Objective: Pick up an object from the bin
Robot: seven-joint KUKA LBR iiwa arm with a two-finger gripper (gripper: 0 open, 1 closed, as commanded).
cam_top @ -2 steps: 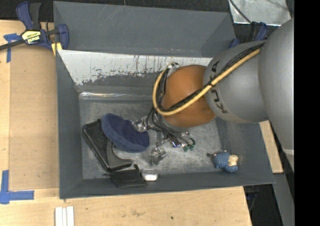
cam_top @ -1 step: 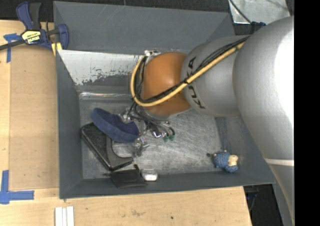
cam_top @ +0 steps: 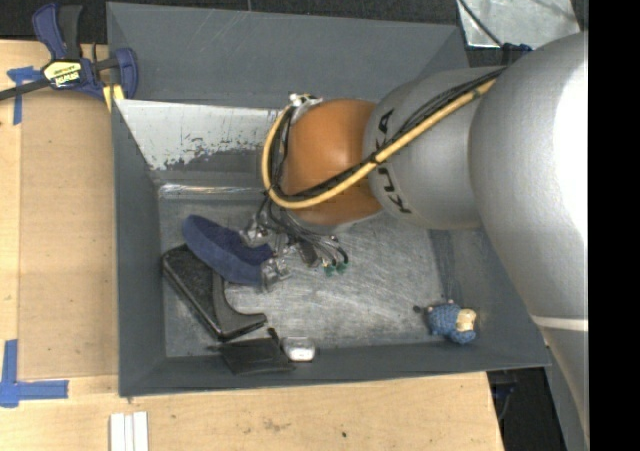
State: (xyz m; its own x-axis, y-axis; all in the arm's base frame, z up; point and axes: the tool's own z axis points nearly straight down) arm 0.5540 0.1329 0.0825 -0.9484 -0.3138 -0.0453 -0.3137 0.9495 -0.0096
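My gripper (cam_top: 287, 251) hangs low over the middle of the bin, under the arm's orange cover. Its lower end meets the right end of a dark blue, soft-looking curved thing (cam_top: 222, 246) that lies left of centre. Whether that thing is held, I cannot tell. Just below and to the left, a flat black object (cam_top: 200, 291) lies slantwise on the floor, partly under the blue thing.
A black angular piece (cam_top: 252, 352) and a small white thing (cam_top: 299, 349) lie by the bin's front wall. A small blue and yellow object (cam_top: 451, 322) sits in the front right corner. The arm covers the bin's right and back parts.
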